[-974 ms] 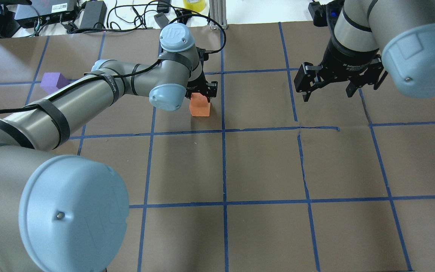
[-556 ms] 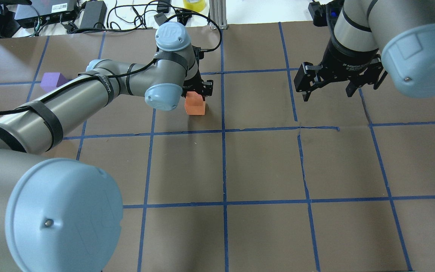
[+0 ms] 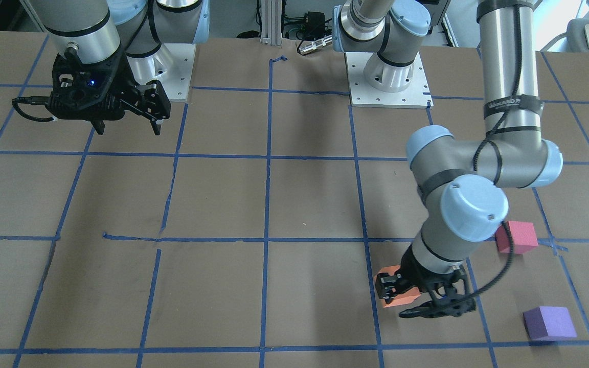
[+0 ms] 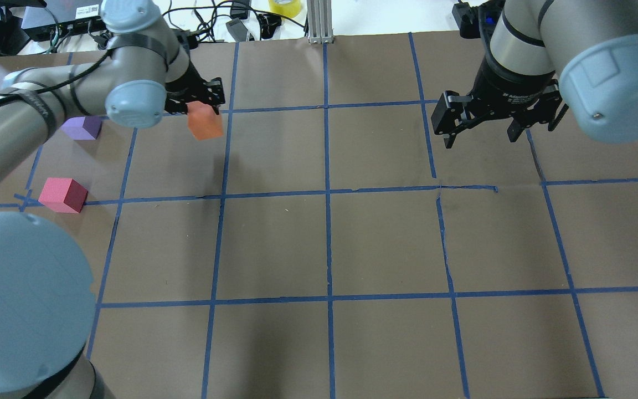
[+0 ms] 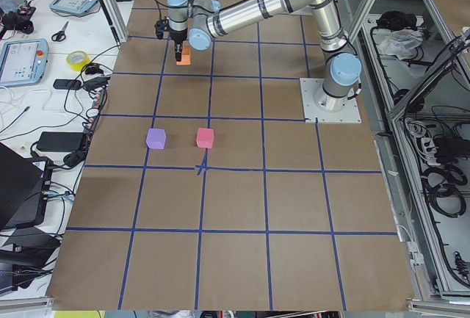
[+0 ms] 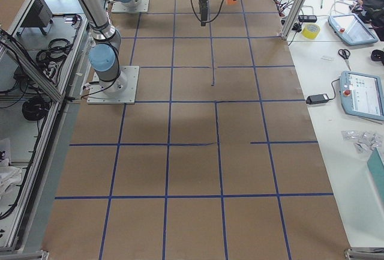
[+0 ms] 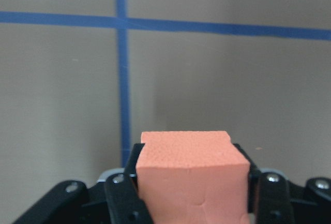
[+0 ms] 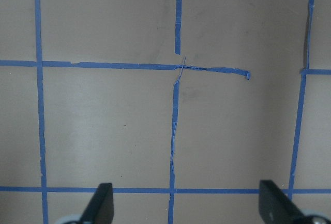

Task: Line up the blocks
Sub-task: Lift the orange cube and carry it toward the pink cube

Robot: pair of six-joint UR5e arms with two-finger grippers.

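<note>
My left gripper (image 4: 204,105) is shut on the orange block (image 4: 205,121) and holds it well above the table at the far left. The wrist view shows the orange block (image 7: 191,175) clamped between both fingers. The purple block (image 4: 82,127) lies to its left on the table. The pinkish-red block (image 4: 63,194) lies nearer to me, by a tape crossing. In the front view the orange block (image 3: 402,298), the pinkish-red block (image 3: 517,236) and the purple block (image 3: 550,322) all show. My right gripper (image 4: 480,141) hangs open and empty over the far right.
The brown table (image 4: 385,244) carries a blue tape grid. Cables, power bricks and a tape roll (image 4: 284,6) lie beyond the far edge. The left arm's big elbow (image 4: 20,293) fills the near left of the overhead view.
My left arm has swung left with the orange block, from near the centre line toward the purple block. The pinkish-red block has come into view. The right arm has not moved.
</note>
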